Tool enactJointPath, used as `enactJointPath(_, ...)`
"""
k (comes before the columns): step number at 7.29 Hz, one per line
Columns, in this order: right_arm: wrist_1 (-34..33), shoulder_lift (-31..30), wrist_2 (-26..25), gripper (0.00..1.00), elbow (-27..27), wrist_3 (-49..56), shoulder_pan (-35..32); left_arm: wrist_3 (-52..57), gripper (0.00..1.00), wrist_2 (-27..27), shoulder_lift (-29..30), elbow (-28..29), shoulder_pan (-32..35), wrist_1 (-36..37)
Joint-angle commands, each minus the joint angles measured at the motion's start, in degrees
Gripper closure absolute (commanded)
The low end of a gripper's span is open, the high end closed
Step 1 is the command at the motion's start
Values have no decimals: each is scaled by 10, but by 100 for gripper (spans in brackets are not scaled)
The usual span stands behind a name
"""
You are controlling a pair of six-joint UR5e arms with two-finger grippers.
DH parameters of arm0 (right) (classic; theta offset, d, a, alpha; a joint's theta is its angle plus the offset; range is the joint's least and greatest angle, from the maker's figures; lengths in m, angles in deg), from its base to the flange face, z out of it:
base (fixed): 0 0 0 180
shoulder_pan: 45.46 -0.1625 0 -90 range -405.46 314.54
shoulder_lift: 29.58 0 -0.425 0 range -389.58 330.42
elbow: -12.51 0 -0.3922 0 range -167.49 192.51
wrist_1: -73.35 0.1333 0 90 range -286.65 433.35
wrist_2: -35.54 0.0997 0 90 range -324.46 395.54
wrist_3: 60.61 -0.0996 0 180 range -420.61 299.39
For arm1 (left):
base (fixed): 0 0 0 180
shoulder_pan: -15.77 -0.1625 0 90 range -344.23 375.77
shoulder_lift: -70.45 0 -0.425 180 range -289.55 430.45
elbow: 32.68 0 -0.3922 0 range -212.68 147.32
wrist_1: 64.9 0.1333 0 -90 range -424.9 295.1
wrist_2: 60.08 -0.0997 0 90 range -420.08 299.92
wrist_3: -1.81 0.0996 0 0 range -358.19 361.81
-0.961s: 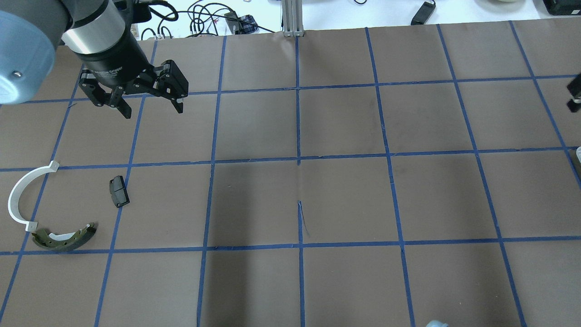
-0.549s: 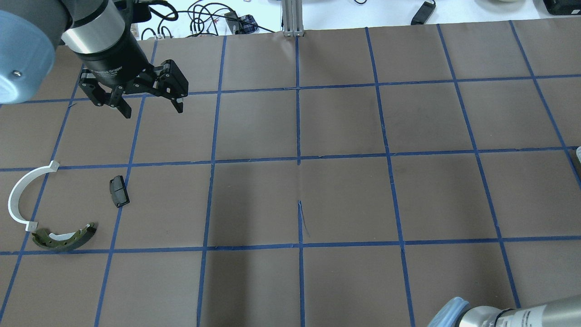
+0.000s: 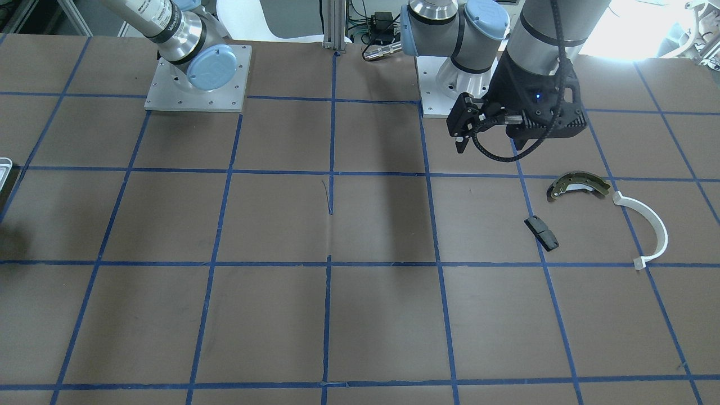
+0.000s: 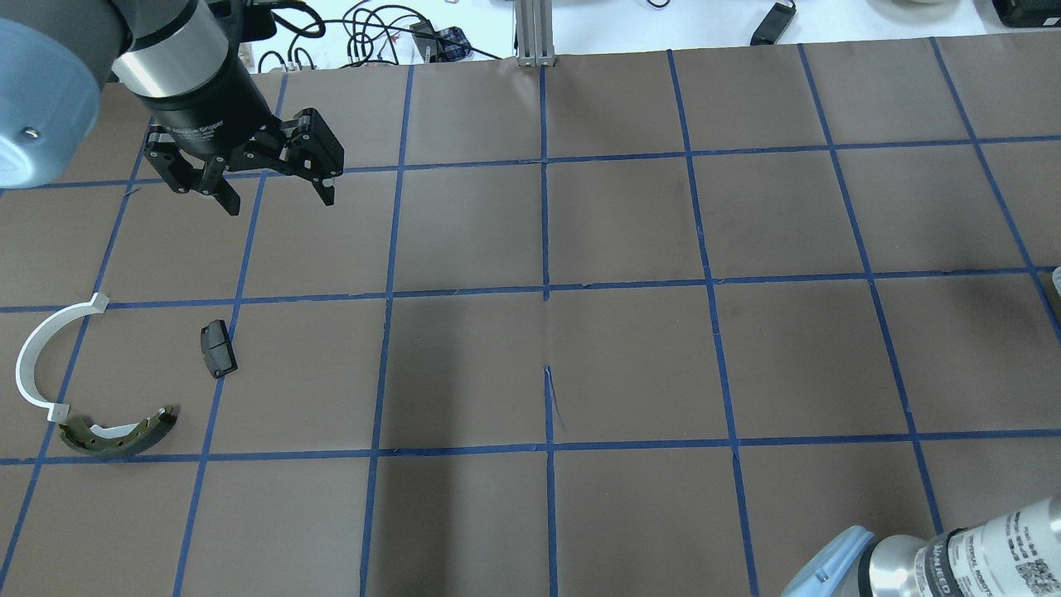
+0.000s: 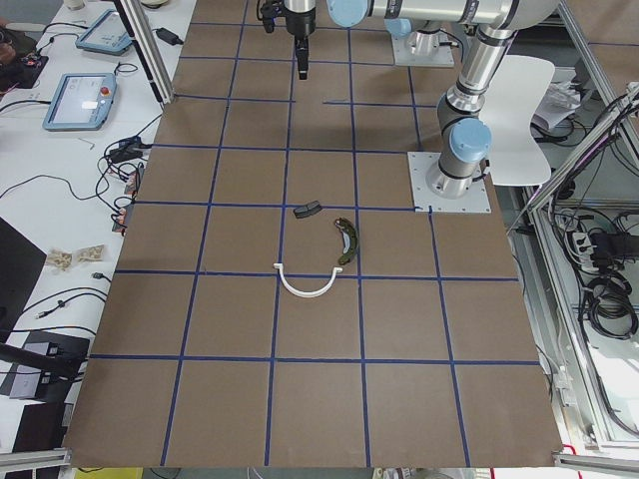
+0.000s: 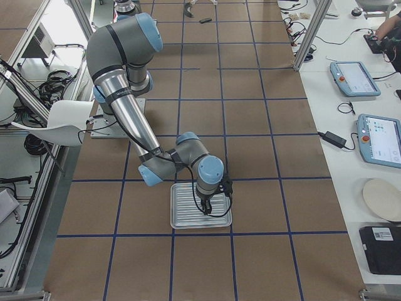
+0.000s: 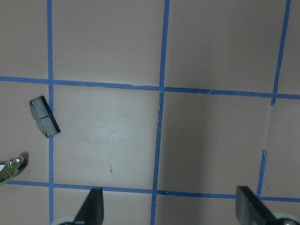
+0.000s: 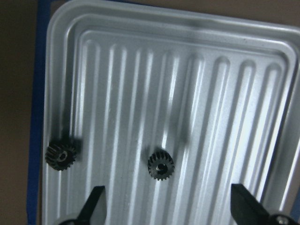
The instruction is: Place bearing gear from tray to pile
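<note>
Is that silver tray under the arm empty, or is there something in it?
Not empty: the tray holds one black gear by its side wall and a second gear nearer the middle.

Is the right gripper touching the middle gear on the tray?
Apart. The right wrist view shows the right gripper open, its fingers clear of the gear, with bare tray between.

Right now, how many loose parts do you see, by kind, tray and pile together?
Black gears in the tray: 2
Olive brake shoe: 1
White plastic arc: 1
Black oblong block: 1
Total: 5
</note>
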Motion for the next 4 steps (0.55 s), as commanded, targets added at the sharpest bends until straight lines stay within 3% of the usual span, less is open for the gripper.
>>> enactJointPath(1,-20,16,7,19,17,9,5,0,0,0,0,-1,0,0)
enactJointPath(3,-31,16,5,44,20,5,5,0,0,0,0,-1,0,0)
enactJointPath(4,-31,15,4,64,19,3,5,0,0,0,0,0,0,0)
